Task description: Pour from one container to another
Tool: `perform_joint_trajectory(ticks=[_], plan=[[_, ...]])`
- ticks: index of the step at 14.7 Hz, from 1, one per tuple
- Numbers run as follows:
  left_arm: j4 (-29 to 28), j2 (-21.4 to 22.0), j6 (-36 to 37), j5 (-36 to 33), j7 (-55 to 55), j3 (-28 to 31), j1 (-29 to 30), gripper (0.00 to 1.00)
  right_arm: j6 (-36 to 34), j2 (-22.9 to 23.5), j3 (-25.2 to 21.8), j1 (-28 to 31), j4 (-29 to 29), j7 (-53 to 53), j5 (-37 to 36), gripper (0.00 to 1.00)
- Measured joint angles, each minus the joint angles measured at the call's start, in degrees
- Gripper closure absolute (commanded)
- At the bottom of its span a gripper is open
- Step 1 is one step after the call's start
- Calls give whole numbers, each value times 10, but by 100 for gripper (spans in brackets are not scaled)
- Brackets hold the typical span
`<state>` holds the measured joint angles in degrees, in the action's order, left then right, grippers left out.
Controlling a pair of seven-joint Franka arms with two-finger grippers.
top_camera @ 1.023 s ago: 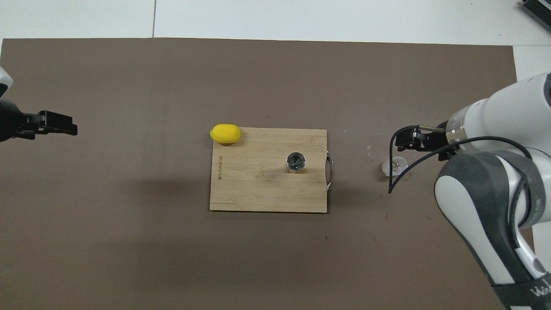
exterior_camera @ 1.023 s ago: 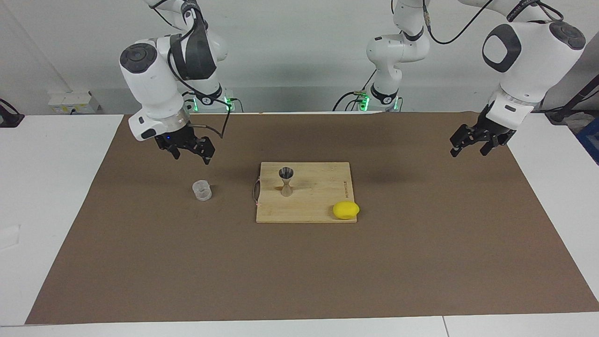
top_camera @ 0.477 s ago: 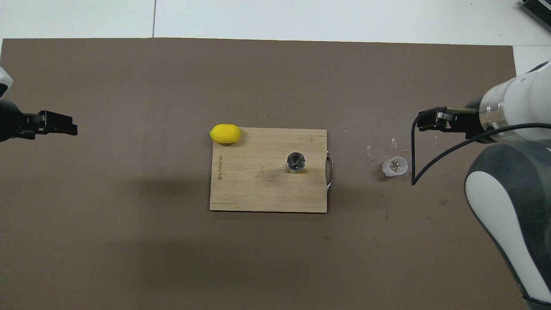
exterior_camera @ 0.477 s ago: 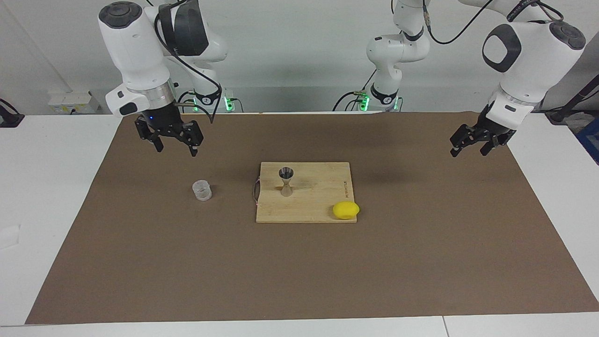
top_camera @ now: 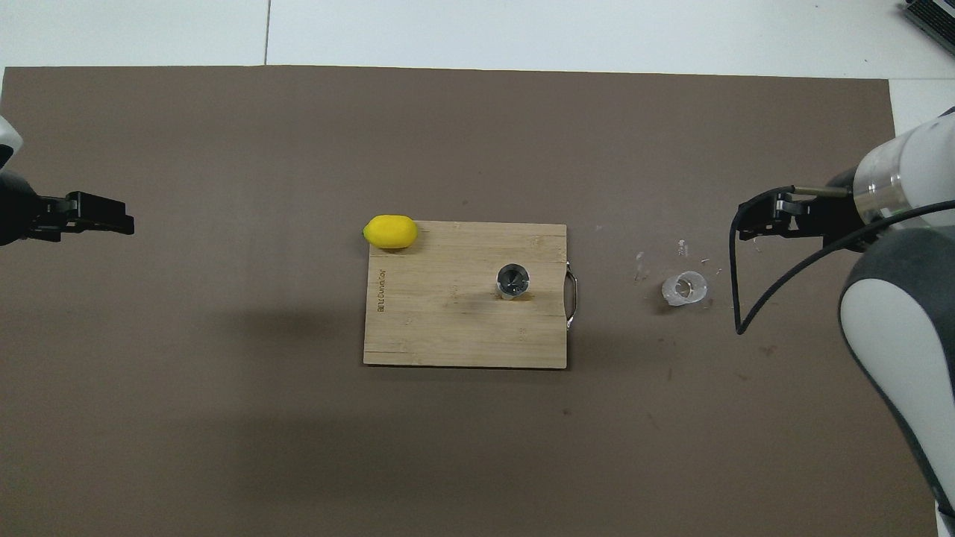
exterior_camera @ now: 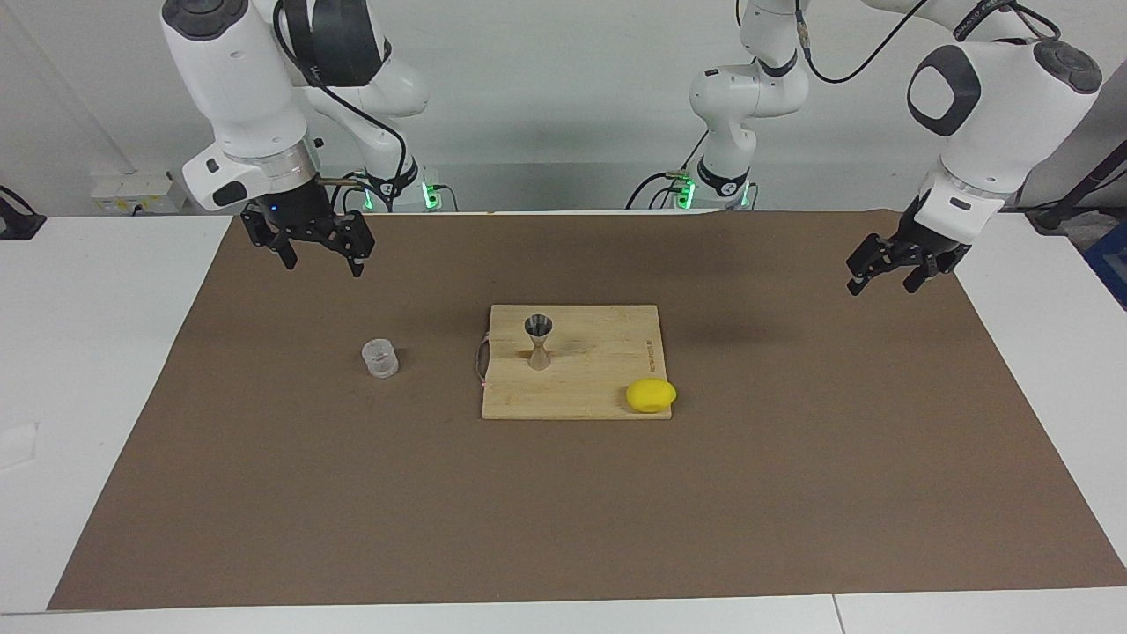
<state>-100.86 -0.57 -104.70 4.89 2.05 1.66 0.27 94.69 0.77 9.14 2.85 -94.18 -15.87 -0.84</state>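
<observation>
Yellow lemon (exterior_camera: pixel 651 395) touching wooden cutting board's (exterior_camera: pixel 599 387) corner, brown mat (exterior_camera: pixel 563 511)

Two white arms (exterior_camera: pixel 255 97) with rounded housings, dark grey joint caps, black looping cables, silver wrist rings, black two-finger grippers (exterior_camera: pixel 319 255), and green-lit bases (exterior_camera: pixel 696 189).

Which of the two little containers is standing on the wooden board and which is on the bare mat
The metal jigger stands upright on the cutting board. The clear plastic cup sits off the board on the brown mat, toward the right arm's end.
</observation>
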Motion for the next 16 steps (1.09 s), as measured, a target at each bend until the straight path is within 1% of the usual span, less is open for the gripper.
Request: perform_joint_trajectory(ticks=[3, 16], plan=[[0, 0, 0, 0, 0, 0, 0, 0, -14, -4, 0, 3, 0, 2, 3, 0], [0, 0, 0, 0, 0, 0, 0, 0, -23, -12, 1, 2, 1, 9, 3, 1]])
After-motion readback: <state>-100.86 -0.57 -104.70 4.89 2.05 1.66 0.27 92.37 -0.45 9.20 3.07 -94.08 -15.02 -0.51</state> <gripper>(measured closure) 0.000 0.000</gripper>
